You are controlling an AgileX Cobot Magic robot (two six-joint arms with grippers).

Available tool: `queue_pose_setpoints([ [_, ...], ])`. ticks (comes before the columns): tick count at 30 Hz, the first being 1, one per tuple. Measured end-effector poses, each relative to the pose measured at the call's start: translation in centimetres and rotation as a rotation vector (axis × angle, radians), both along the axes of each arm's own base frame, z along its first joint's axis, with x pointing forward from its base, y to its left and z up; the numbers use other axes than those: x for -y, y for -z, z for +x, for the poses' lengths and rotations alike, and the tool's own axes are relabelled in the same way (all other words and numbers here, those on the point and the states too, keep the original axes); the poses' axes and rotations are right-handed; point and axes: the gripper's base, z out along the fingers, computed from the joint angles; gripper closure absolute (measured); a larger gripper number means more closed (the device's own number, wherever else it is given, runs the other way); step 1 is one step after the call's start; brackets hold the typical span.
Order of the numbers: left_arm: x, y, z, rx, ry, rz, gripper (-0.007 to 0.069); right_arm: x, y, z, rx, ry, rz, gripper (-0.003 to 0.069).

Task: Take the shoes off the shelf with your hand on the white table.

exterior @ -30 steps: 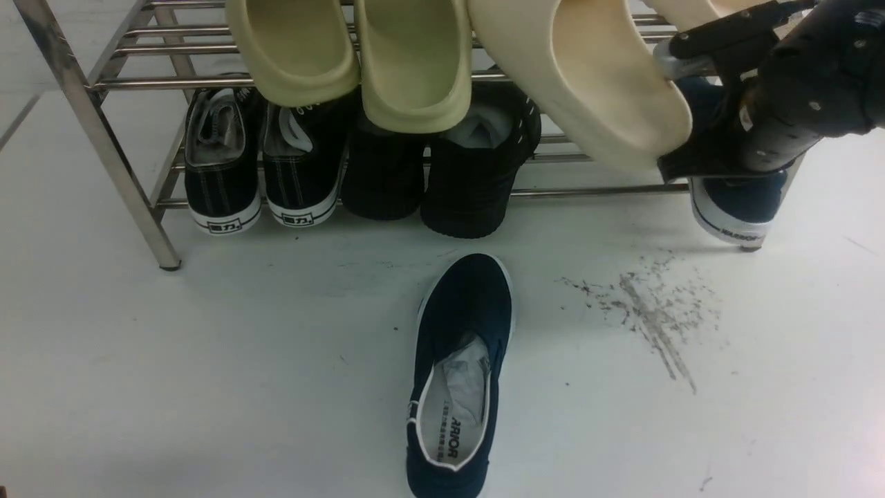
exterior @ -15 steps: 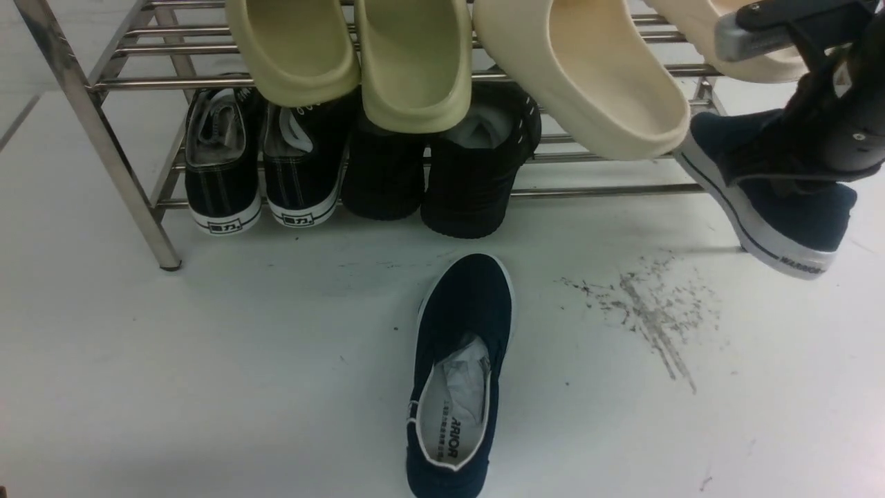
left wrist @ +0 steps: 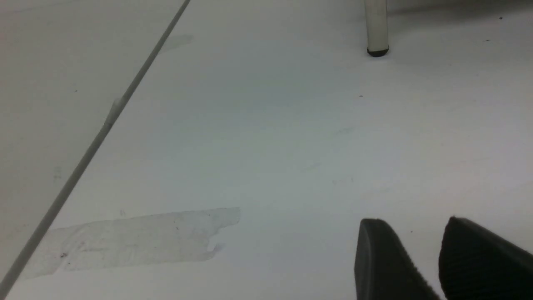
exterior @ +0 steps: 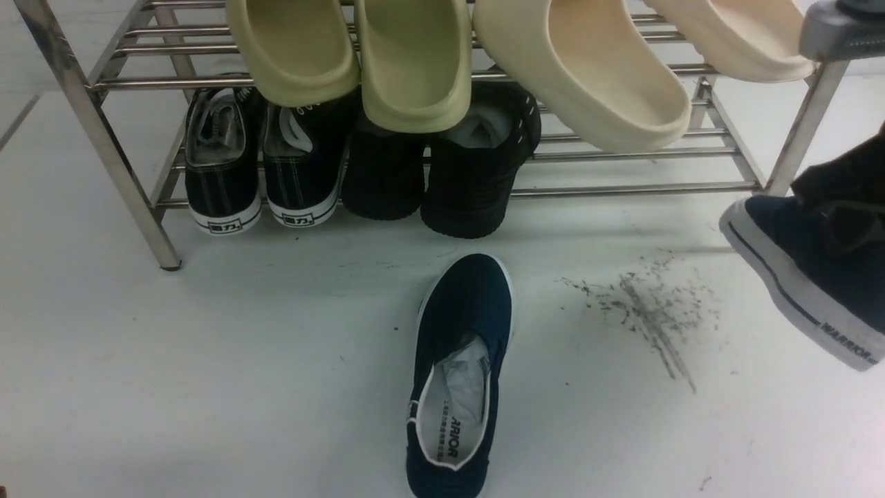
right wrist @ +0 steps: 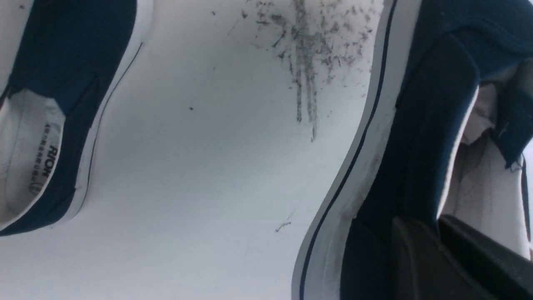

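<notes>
**Carrying the second slip-on clear of the rack**

Front view: one navy slip-on lies flat on the white table in front of the shelf, toe toward the rack, with its printed insole facing up. At the right edge of the view, the other navy shoe hangs tilted, toe raised toward the rack's right leg. It is outside the frame of rods and appears to be off the surface. The right gripper sits on top of it, mostly cropped. The black lace-up sneakers and the all-black shoes sit on the lower tier, and two pairs of pale slippers sit above them. The scuff marks lie between the two navy shoes.

Left wrist view: the left gripper hovers over bare table near a strip of clear tape. Its fingers stand a little apart and hold nothing. One rack leg stands far ahead of it.

Right wrist view: the black fingers are pinched together on the collar of the carried shoe, one inside the opening against the white lining and one outside on the navy canvas. The set-down shoe and the scuff patch are visible beyond.

My judgement is that the task is nearly finished: both navy shoes are off the rack and one is already placed. What remains is to lower the carried shoe onto the table, probably beside its mate, and let it go.
</notes>
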Motion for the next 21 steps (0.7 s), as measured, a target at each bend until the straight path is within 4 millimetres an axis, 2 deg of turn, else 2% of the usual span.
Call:
queue_pose_setpoints([
  [5, 0.0, 0.0, 0.0, 0.000, 0.000, 0.000, 0.0383, -0.4, 0.4, -2.4, -0.029, -0.038, 0.070, 0.0618],
  [11, 0.0, 0.0, 0.0, 0.000, 0.000, 0.000, 0.0383, -3.8, 1.2, -4.0, -0.062, -0.183, 0.050, 0.0618],
  [12, 0.0, 0.0, 0.0, 0.000, 0.000, 0.000, 0.0383, -5.2, 1.6, -4.5, -0.072, -0.216, 0.025, 0.0618],
  [16, 0.0, 0.0, 0.0, 0.000, 0.000, 0.000, 0.0383, -7.9, 3.0, -4.8, -0.080, -0.240, -0.053, 0.0618],
  [21, 0.0, 0.0, 0.0, 0.000, 0.000, 0.000, 0.0383, -10.4, 4.8, -4.4, -0.027, -0.176, -0.163, 0.0618],
])
